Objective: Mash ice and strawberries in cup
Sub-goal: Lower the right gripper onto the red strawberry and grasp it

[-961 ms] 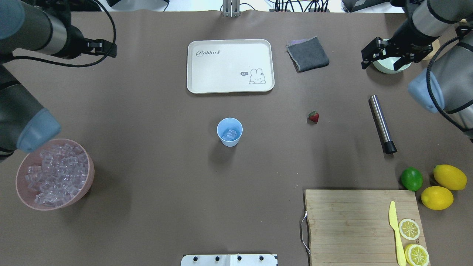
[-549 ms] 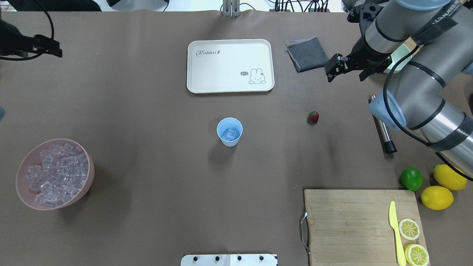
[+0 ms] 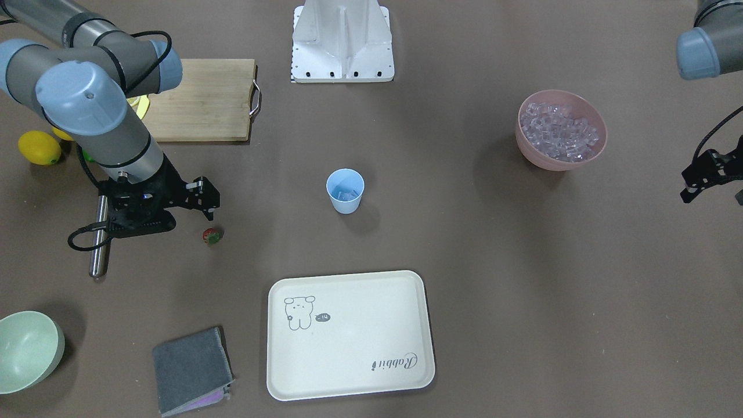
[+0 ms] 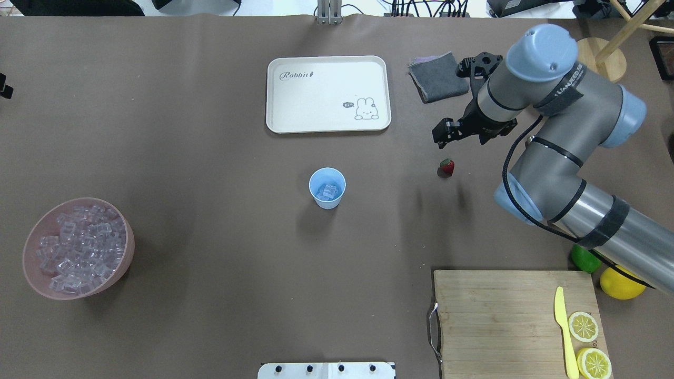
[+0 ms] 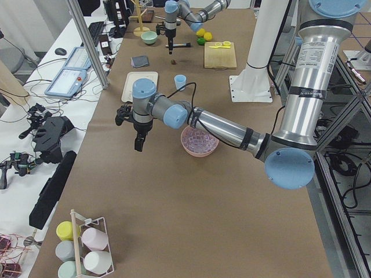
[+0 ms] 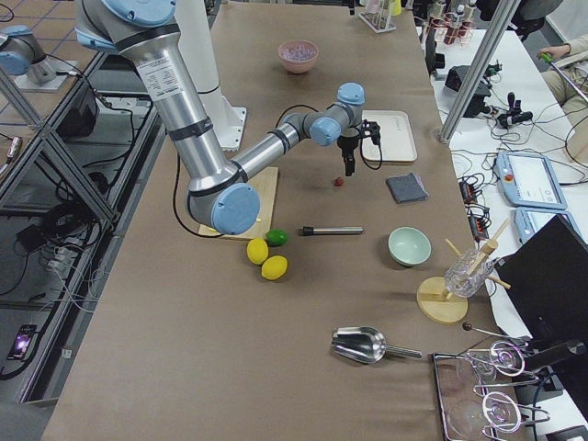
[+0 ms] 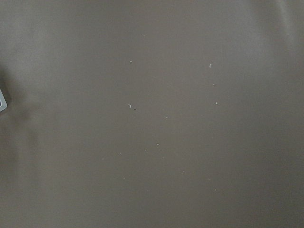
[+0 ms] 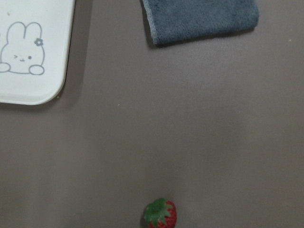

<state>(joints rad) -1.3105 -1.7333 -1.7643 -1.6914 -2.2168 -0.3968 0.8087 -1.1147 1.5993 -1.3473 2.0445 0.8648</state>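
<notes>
**Cutting board** (image 4: 495, 316): nearer the robot than the cup (image 4: 327, 188), off to its right. It carries a yellow knife (image 4: 564, 331) and two lemon halves (image 4: 583, 326).

**Lime** (image 6: 277, 237), **two lemons** (image 6: 274, 267): right of the cup, past the board's far right corner, close together.

**Pink bowl** (image 3: 557, 164): well left of the cup and a little nearer the robot, heaped with loose cubes (image 4: 79, 247).

**Cup**: light blue, upright at mid-table, with some ice (image 4: 329, 192) at its bottom.

**Strawberry** (image 4: 446, 167): on the table, right of the cup and slightly beyond it, well apart from it.

**Steel rod** (image 3: 98, 238): flat on the table, farther right of the cup than the strawberry.

**Right gripper** (image 6: 348, 170): pointing down above the table, right of the cup and just beyond the strawberry. Its fingers are spread and hold nothing.

**Left gripper** (image 5: 138, 145): far left of the cup, pointing down over bare table. Its fingers are wide open.

**Tray** (image 4: 326, 66): cream with a rabbit print, straight beyond the cup.

**Grey cloth** (image 4: 439, 76): beyond the cup, to the right of the tray.

**Pale green bowl** (image 3: 26, 348): beyond the cup, far right.
</notes>
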